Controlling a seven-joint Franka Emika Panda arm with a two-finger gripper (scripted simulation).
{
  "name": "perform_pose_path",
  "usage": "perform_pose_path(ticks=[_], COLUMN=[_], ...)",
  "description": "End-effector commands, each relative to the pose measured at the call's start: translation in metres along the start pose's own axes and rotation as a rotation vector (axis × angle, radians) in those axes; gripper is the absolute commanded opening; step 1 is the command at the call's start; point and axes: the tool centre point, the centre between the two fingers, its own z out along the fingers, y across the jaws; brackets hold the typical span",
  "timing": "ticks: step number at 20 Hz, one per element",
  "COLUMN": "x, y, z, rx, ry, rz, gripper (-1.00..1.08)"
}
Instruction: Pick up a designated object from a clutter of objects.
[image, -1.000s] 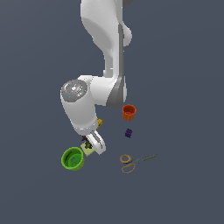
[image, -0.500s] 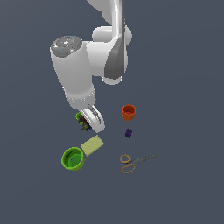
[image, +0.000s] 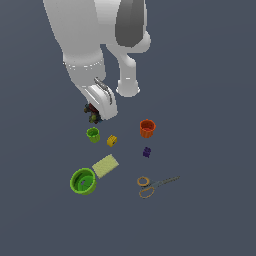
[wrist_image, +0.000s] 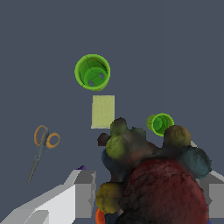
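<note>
You have the dark bumpy cluster (image: 93, 114) clamped in the hand (image: 96, 113), lifted clear of the worktop (image: 210, 150). In the wrist view the cluster (wrist_image: 148, 175) sits between the fingers (wrist_image: 83, 192). The green cup (image: 93, 134) and yellow block (image: 112, 140) lie beneath, apart.

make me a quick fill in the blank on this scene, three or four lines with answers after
1. The jaws of the gripper are shut on the dark bumpy ____.
2. The scissors have ____ handles.
3. The pale flat pad lies between the green bowl and the ____ block.
4. The cup nearest the purple block is ____.

Missing words: cluster; orange; yellow; orange
</note>
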Motion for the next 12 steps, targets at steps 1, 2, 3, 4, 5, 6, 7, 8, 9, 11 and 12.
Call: perform_pose_path(ticks=[1, 2, 3, 4, 5, 6, 7, 8, 9, 11, 12], x=[-0.005, -0.007, -0.009, -0.01, -0.011, -0.013, -0.014, -0.015, -0.015, -0.017, -0.017], y=[0.008, 0.01, 0.012, 0.015, 0.017, 0.018, 0.02, 0.021, 0.022, 0.024, 0.025], z=[-0.021, -0.028, -0.035, -0.042, -0.048, -0.053, -0.058, -0.063, -0.066, -0.072, -0.074], rx=[0.0, -0.001, -0.001, -0.001, -0.001, -0.001, -0.001, -0.001, -0.001, -0.001, -0.001], ry=[0.0, 0.001, 0.001, 0.001, 0.001, 0.001, 0.001, 0.001, 0.001, 0.001, 0.001], rz=[0.0, 0.0, 0.0, 0.0, 0.0, 0.0, 0.0, 0.0, 0.0, 0.0, 0.0], gripper=[-1.0, -1.0, -1.0, -1.0, -1.0, -1.0, -1.0, -1.0, -1.0, -1.0, -1.0])
